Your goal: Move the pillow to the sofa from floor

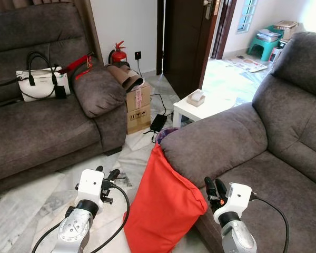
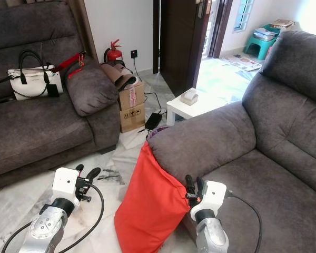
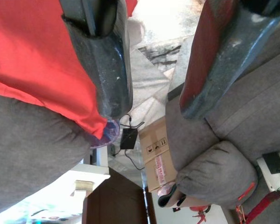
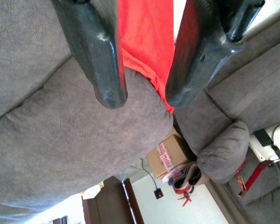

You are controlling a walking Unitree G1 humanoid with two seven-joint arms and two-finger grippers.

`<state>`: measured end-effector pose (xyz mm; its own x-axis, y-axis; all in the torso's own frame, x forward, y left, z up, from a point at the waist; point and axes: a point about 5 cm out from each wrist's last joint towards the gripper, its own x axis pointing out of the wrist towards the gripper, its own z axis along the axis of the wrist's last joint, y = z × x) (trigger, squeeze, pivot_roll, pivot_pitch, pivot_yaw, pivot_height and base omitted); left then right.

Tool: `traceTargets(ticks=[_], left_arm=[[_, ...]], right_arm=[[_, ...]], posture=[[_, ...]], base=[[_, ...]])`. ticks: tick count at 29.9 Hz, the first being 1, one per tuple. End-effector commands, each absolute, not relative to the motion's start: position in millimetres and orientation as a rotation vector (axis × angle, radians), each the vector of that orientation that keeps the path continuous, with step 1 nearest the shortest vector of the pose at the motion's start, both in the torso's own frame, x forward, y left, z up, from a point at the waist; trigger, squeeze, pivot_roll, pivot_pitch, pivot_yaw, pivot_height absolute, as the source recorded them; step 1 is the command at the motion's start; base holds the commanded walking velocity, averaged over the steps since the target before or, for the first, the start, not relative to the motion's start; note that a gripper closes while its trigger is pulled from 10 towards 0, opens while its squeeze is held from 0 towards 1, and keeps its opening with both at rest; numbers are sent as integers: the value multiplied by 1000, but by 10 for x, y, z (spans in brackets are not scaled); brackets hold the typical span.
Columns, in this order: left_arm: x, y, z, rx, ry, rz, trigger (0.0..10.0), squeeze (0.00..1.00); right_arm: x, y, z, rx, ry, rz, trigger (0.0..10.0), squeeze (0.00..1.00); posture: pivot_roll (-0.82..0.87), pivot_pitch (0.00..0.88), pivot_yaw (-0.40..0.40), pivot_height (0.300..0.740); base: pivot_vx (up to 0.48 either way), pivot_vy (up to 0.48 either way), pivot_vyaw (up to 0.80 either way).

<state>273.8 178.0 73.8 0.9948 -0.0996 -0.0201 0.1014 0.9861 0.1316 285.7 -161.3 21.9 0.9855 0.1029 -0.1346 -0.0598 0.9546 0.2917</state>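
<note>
Left pincer (image 1: 106, 174) and right pincer (image 1: 211, 186) both hover parted and empty either side of the red pillow (image 1: 160, 205), which leans on the right sofa's (image 1: 263, 158) armrest from the floor; likely soft, light, compressible, best squeezed between both pincers at mid-height.

Pale marble floor (image 1: 26, 211), white wall (image 1: 131, 26), dark wooden door (image 1: 181, 37), small white side table (image 1: 192, 110), daylight beyond.

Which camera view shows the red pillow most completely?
The left eye view: the red pillow stands on the floor, leaning against the sofa arm. The right eye view shows the same. Both wrist views catch red patches between their fingers.
</note>
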Motion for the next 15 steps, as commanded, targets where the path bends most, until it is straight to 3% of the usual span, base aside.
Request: traceTargets(ticks=[1, 15], left_arm=[[2722, 1779, 731, 126, 20, -99, 10000, 0], [2677, 1805, 639, 120, 49, -75, 10000, 0]], right_arm=[[2839, -1621, 207, 286, 156, 79, 10000, 0], [2839, -1612, 201, 280, 165, 80, 10000, 0]], posture=[[73, 85, 21, 688], [71, 90, 14, 678]], base=[[0, 0, 0], [0, 0, 0]])
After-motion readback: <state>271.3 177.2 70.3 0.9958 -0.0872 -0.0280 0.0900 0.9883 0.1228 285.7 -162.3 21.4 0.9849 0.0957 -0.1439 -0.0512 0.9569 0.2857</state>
